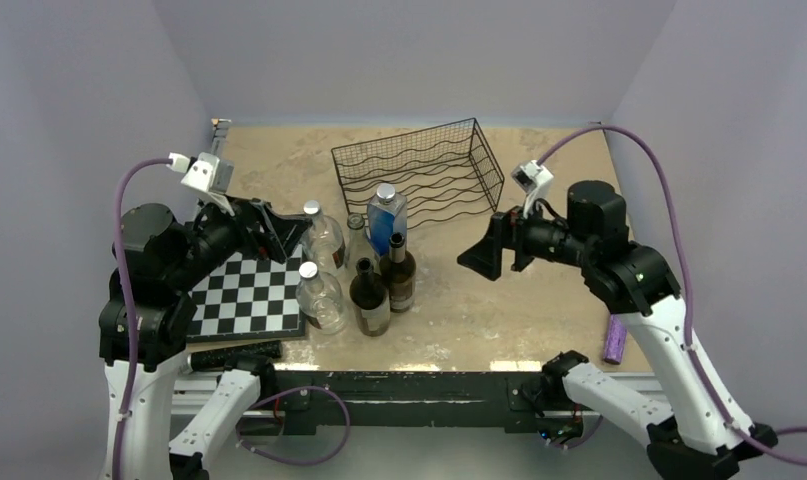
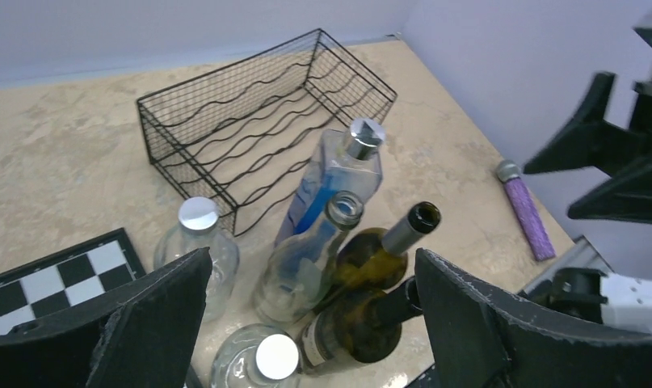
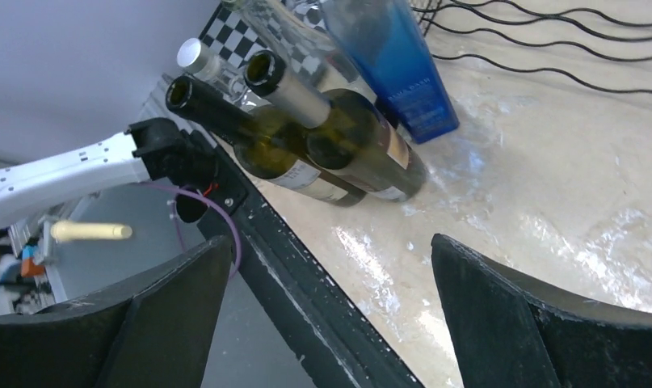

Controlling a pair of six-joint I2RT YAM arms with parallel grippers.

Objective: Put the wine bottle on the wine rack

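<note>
Beside 6 crowded bottles [image 1: 322,297], with left gripper [image 1: 284,232] and right gripper [image 1: 484,245] spread empty, could topple neighbours when grabbing the wine bottle [image 1: 370,297].

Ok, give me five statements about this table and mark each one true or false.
1. The wine rack holds no bottle. True.
2. The left end effector is shut on a bottle. False: it is open and empty, and so is the right end effector.
3. The two dark wine bottles stand side by side with open necks. True.
4. The chessboard lies on the right arm's side. False: it lies on the left arm's side.
5. The blue bottle lies inside the rack. False: it stands upright on the table, on the near side of the rack.
</note>
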